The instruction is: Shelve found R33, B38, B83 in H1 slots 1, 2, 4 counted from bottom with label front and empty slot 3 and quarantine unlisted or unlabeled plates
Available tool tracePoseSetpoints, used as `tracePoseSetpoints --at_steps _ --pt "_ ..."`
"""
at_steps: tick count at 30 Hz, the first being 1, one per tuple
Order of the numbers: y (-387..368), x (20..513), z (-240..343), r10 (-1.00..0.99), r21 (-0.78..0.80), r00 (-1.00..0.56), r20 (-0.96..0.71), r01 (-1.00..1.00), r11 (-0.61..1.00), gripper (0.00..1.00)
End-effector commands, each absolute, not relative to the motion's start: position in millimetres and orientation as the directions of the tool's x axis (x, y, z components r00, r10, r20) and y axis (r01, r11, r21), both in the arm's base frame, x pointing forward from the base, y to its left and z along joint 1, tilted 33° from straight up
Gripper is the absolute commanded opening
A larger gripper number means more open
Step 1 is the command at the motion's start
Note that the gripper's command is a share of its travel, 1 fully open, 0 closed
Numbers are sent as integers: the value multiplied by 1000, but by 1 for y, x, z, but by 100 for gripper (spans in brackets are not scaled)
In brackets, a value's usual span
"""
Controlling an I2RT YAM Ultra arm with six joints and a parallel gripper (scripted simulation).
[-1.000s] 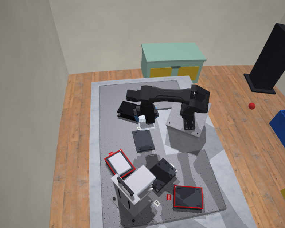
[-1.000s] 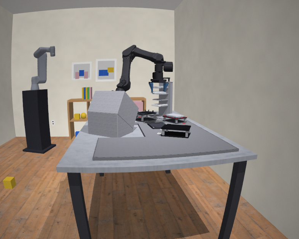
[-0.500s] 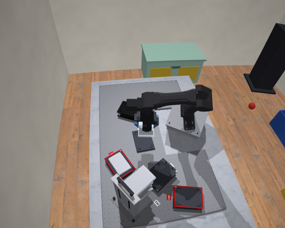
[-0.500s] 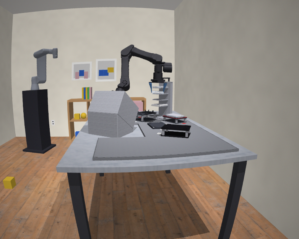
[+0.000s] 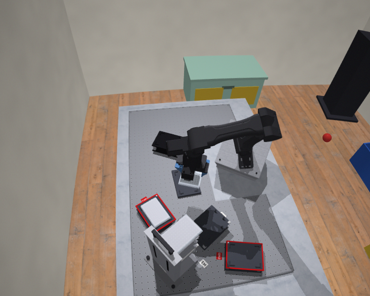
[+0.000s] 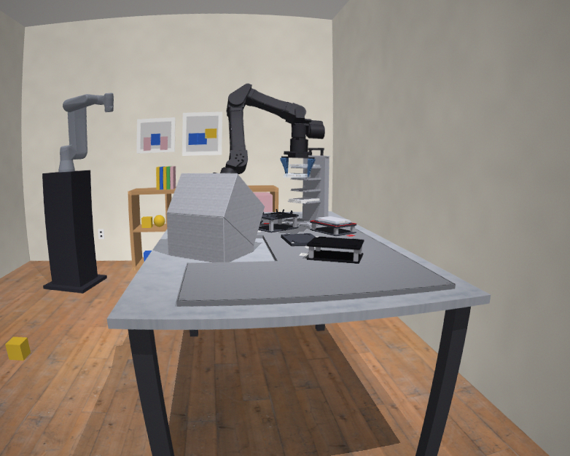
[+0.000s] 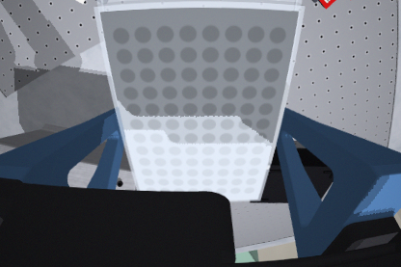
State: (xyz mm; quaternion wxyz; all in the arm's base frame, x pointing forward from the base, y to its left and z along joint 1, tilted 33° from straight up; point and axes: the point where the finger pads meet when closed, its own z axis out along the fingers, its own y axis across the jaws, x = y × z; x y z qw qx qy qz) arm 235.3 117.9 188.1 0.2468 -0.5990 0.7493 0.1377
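White 96-well plate [image 7: 200,103] sits pinched between the gripper's [image 7: 200,157] blue fingers.

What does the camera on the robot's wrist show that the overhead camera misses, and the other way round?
Only the wrist view shows the rows of round wells across the clear plate and the blue fingers gripping its long sides.

Only the top view shows the whole arm, the plate tower, the bare red-edged tray and the wooden floor.

Both show the held plate and the red-edged tray with a white plate on it.
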Motion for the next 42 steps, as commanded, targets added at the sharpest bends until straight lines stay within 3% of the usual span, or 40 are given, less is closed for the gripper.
tracePoseSetpoints --at_steps 1,31,42 --pt "125 239 211 -807 -126 -185 -561 -944 304 86" --pt "196 196 244 -663 70 -466 -586 -844 532 86" --pt "223 172 255 -529 204 -638 -559 -725 658 86"
